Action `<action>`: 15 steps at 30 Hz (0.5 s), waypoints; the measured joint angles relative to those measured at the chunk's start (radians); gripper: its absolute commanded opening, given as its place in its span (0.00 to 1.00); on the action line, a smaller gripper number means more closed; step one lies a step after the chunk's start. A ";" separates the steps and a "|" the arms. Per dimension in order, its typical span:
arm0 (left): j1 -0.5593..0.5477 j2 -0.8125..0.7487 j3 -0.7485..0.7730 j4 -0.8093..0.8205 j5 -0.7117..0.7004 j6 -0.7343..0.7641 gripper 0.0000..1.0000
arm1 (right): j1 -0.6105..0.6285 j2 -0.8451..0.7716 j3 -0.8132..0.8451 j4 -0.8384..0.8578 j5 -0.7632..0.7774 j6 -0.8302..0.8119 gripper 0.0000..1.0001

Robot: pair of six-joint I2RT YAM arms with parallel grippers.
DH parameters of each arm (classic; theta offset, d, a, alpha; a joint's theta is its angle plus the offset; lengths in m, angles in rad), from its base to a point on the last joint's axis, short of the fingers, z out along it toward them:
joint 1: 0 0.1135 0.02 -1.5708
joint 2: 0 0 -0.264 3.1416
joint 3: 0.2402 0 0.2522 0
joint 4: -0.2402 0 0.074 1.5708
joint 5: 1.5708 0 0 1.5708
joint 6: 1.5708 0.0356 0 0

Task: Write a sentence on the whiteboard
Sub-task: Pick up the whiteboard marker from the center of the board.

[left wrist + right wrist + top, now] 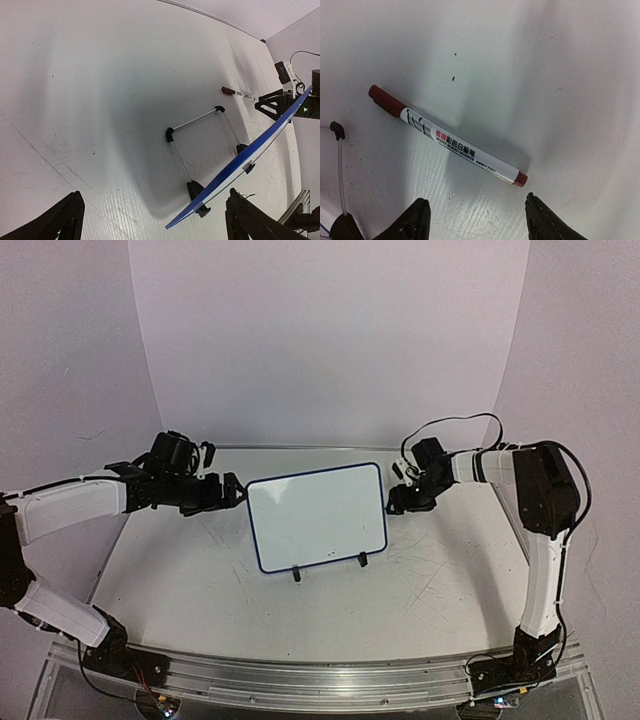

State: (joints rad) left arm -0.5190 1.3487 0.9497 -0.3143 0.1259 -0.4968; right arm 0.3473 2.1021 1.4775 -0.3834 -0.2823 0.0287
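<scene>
Scratched white table (pixel 200 585), upright whiteboard (pixel 315 515), marker (pixel 447 137)

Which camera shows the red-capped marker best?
Right wrist: the white marker with dark red cap lies whole and close, label readable. Left wrist shows that marker small and distant; the top view doesn't show it.

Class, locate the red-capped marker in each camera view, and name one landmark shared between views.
Top external: not visible; perhaps hidden behind the whiteboard.
Left wrist: the marker lies upper right, beyond the wire stand.
Right wrist: centre, lying diagonally.
Shared landmark: the wire stand, at the right wrist view's left edge.
</scene>
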 measured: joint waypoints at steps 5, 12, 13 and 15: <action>0.000 -0.023 -0.002 0.000 -0.009 0.021 0.99 | 0.000 0.005 0.012 0.068 0.015 -0.095 0.69; 0.000 -0.099 -0.017 -0.002 -0.029 0.042 0.99 | 0.003 0.102 0.159 0.050 0.007 -0.245 0.71; 0.000 -0.108 -0.018 -0.002 -0.032 0.046 0.99 | 0.005 0.107 0.163 0.044 0.004 -0.262 0.71; 0.000 -0.122 -0.024 -0.002 -0.033 0.052 0.99 | 0.010 0.110 0.164 0.018 -0.002 -0.293 0.70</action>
State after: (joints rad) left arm -0.5190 1.2268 0.9254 -0.3161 0.0925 -0.4449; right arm 0.3570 2.2124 1.6417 -0.3654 -0.2839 -0.2640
